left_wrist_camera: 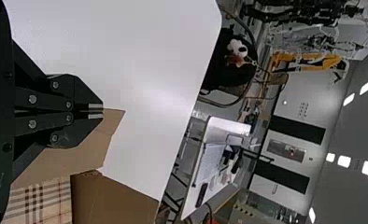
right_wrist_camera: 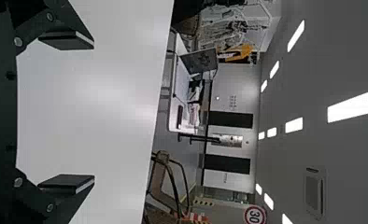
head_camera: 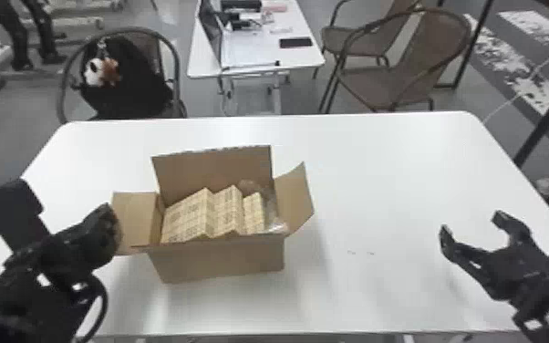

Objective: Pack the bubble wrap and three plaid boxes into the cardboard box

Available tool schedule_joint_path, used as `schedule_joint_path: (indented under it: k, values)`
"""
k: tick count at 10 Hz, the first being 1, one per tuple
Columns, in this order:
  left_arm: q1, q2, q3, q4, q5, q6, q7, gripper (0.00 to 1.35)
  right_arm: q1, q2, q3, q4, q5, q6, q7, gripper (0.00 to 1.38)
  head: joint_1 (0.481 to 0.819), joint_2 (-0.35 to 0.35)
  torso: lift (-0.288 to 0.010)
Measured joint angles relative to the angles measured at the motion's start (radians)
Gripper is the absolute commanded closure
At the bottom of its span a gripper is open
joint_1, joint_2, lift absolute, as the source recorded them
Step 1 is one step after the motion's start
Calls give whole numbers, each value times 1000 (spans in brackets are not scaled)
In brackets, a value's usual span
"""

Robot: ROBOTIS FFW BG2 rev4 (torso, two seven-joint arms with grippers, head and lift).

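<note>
The open cardboard box (head_camera: pixel 219 262) stands left of the table's middle. Inside it, three plaid boxes (head_camera: pixel 187 219) lean side by side, with clear bubble wrap (head_camera: pixel 272 212) along the right wall. My left gripper (head_camera: pixel 113 226) is at the left flap; in the left wrist view the left gripper (left_wrist_camera: pixel 102 110) is shut, its tips overlapping the flap (left_wrist_camera: pixel 86 154), and whether they touch it I cannot tell. A plaid box (left_wrist_camera: pixel 39 203) shows nearby. Far to the box's right, my right gripper (head_camera: pixel 469 223) is over the table; the right gripper (right_wrist_camera: pixel 94 112) stands wide open, holding nothing.
The white table (head_camera: pixel 378 182) offers free room between the box and my right gripper. The box's right flap (head_camera: pixel 294 198) spreads outward, and its back flap (head_camera: pixel 214 168) stands up. Chairs (head_camera: pixel 383 68) and a small desk (head_camera: pixel 260 54) are beyond the far edge.
</note>
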Motion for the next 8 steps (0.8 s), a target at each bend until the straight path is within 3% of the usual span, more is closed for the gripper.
schedule_joint_path:
  k: [4,8]
  values:
    - [-59,0,28,200,67,-322,173,1210,-10,-19,34,3,12,34,0,268,695,190,-148]
    - [-67,0,86,282,93,-519,283,1210,-12,-26,43,3,8,52,0,268,695,279,-148]
